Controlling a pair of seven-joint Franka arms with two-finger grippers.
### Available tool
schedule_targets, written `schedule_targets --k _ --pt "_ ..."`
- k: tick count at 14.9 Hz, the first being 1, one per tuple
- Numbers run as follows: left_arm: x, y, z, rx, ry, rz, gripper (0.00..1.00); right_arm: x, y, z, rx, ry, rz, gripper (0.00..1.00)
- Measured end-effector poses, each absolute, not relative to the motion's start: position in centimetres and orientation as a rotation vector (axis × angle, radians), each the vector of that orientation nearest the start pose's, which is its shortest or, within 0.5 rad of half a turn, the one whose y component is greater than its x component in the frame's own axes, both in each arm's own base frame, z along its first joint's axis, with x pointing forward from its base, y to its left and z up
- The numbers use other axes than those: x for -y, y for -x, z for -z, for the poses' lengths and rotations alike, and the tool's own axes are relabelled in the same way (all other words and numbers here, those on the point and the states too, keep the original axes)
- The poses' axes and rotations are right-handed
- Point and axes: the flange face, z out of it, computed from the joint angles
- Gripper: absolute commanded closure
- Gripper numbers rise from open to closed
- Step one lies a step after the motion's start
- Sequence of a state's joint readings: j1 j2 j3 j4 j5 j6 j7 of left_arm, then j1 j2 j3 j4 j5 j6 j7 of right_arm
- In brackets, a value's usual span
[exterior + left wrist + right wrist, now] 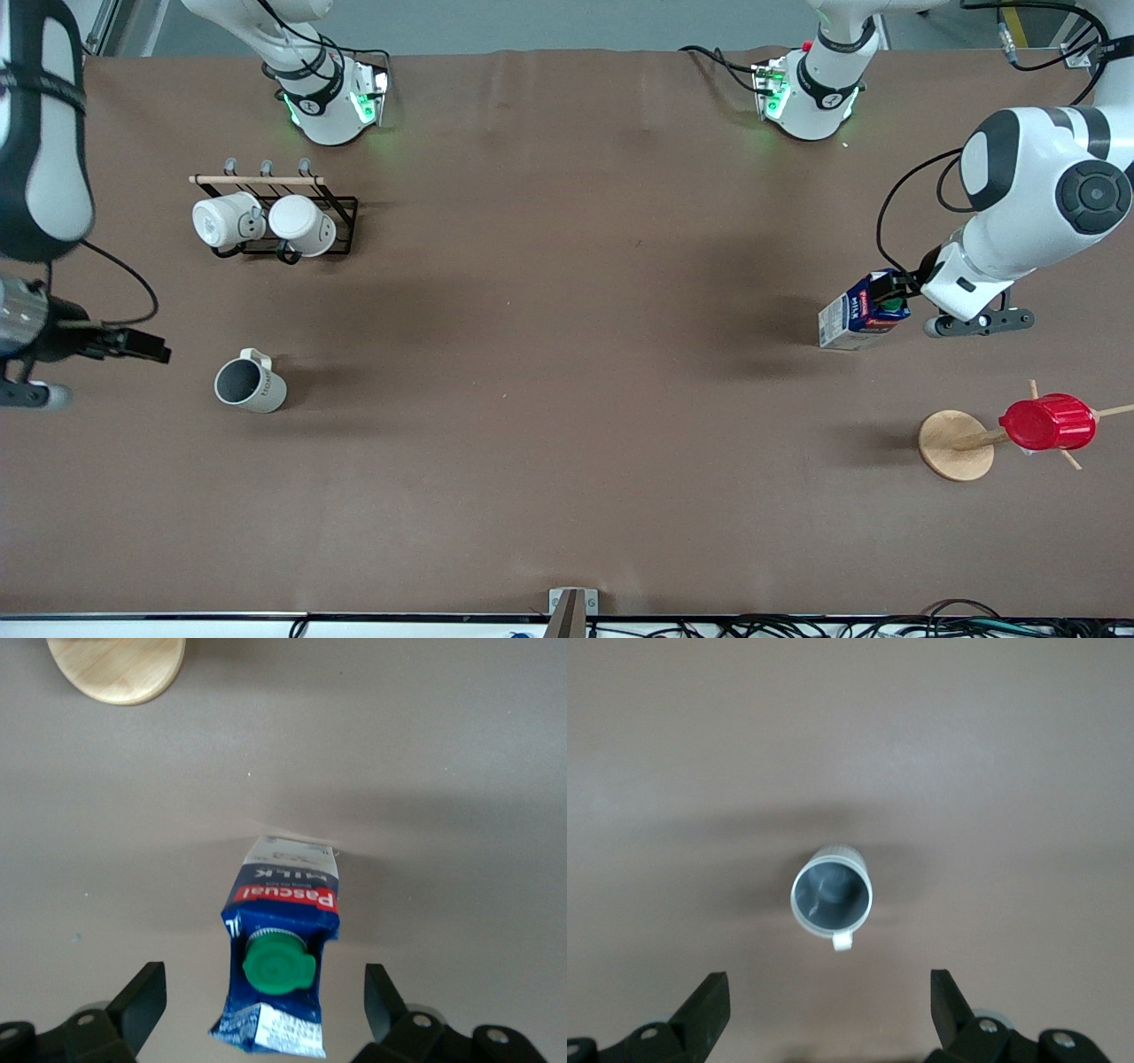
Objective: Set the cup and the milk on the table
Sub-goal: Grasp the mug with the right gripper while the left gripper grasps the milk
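Bench (pixel 567 372), broad bare brown surface around both task objects. Milk (pixel 858 315) stands upright toward the left arm's end, farther from the front camera than the wooden stand (pixel 955 446) carrying the red cup (pixel 1047 423). Left gripper (pixel 266 1014) hangs over the milk, fingers (pixel 137 1005) wide, touching nothing. Cup (pixel 250 383) stands upright toward the right arm's end, nearer the front camera than the mug rack (pixel 275 217). Right gripper (pixel 830 1014) hangs over it, fingers (pixel 709 1010) wide, empty. Left wrist view shows the green cap (pixel 277 963); right wrist view, the cup's grey interior
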State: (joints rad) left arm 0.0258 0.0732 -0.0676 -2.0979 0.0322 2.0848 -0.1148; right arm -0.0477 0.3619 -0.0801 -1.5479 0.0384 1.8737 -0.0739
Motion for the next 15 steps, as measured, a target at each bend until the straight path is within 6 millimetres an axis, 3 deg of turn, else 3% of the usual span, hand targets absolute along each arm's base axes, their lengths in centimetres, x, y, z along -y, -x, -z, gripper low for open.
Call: schedule_targets --k 4,6,12,14,15 --pt "1.9 -54.7 -36.2 0.083 3.115 -0.079 0.01 8.1 -65.4 -34.9 -0.01 3.147 0.052 0.0" --pt "1.9 -54.5 -35.5 0.082 3.117 -0.072 0.01 8.2 -64.1 -31.9 0.048 3.152 0.067 0.0" --pt "2.1 -54.0 -33.9 0.046 3.116 -0.122 0.03 8.5 -62.6 -26.9 0.102 3.159 0.05 0.03" --pt "2.1 -53.8 -33.3 0.003 3.116 -0.142 0.07 8.6 -62.5 -25.5 0.105 3.161 0.052 0.13" --pt "2.1 -53.8 -33.1 -0.015 3.117 -0.147 0.08 8.6 -62.4 -24.8 0.105 3.164 0.063 0.25"
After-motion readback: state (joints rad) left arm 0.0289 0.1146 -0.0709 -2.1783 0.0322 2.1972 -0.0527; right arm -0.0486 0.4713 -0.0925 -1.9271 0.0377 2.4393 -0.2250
